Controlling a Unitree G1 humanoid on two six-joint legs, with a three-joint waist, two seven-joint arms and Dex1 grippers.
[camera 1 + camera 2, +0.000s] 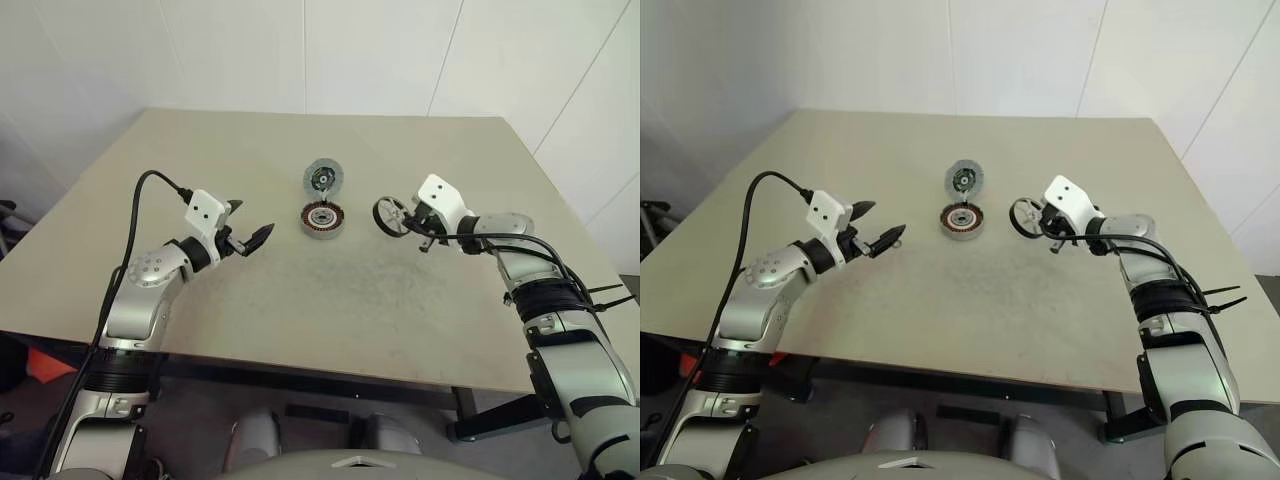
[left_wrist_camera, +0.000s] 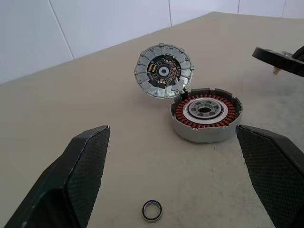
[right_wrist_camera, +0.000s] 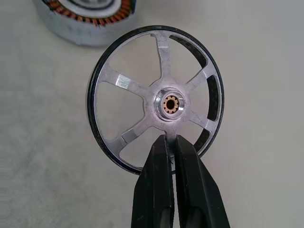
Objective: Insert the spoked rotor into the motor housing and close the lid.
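My right gripper (image 3: 171, 142) is shut on the spoked rotor (image 3: 170, 103), a six-spoke silver wheel with a dark rim, pinching one spoke near the rim. It holds the rotor (image 1: 391, 217) nearly flat, just right of the motor housing (image 1: 323, 219) and off the table. The housing (image 2: 205, 114) sits mid-table, a short metal ring with copper-orange windings showing from above. Its lid (image 2: 164, 71), a grey disc with a segmented rim and dark centre, stands tilted open against the housing's far side. To the housing's left, my left gripper (image 1: 250, 222) hangs open with nothing in it, pointing toward the housing.
A small dark ring (image 2: 152, 210) lies flat on the beige table (image 1: 300, 290) between my left gripper and the housing. White walls stand behind the table's far edge. Bare tabletop spreads in front of the housing.
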